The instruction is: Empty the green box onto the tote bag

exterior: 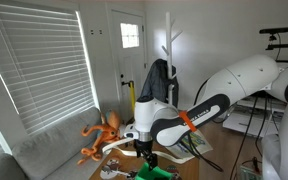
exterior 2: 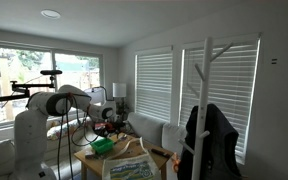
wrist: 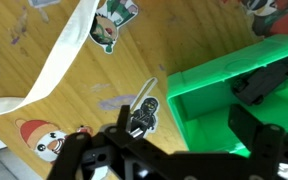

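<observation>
"Where is the box?"

"The green box (wrist: 209,95) sits on the wooden tabletop (wrist: 184,40), close to the tote bag (exterior 2: 130,168) and its pale strap (wrist: 69,50)."

"And the tool?"

"The tool (wrist: 262,104) hangs over the box, fingers parted, green between them. Whether they pinch a wall, I cannot tell."

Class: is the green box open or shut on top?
Open: in the wrist view the green box shows a rim around a hollow inside, no lid. Contents: a dark object.
</observation>
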Robot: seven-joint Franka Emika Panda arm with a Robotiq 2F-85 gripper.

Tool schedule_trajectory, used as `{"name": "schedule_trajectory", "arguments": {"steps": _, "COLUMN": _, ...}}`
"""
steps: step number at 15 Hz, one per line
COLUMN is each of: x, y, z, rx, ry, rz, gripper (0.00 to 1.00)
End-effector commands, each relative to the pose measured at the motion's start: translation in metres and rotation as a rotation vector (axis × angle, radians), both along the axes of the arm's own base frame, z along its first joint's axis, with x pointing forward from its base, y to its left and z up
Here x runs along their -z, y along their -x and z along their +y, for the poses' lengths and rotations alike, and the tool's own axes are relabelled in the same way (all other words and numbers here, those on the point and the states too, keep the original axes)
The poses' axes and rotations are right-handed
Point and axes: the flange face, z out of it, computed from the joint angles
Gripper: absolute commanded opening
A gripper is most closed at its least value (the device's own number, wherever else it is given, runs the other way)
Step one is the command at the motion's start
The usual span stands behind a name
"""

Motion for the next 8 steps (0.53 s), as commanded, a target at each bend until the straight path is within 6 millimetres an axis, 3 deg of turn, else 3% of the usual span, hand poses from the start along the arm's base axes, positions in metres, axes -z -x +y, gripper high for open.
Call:
{"name": "schedule_trajectory", "arguments": {"steps": 1, "x": 0.014, "y": -0.021, "z": 0.000, "rx": -0.057, "ry": -0.042, "rz": 0.033, "gripper": 0.85}}
{"name": "schedule_trajectory", "arguments": {"steps": 3, "x": 0.022, "y": -0.027, "z": -0.001, "rx": -0.068, "ry": -0.055, "rz": 0.054, "gripper": 0.59}}
{"name": "schedule_trajectory", "arguments": {"steps": 8, "x": 0.024, "y": -0.025, "z": 0.013, "rx": -0.118, "ry": -0.068, "rz": 0.069, "gripper": 0.24}}
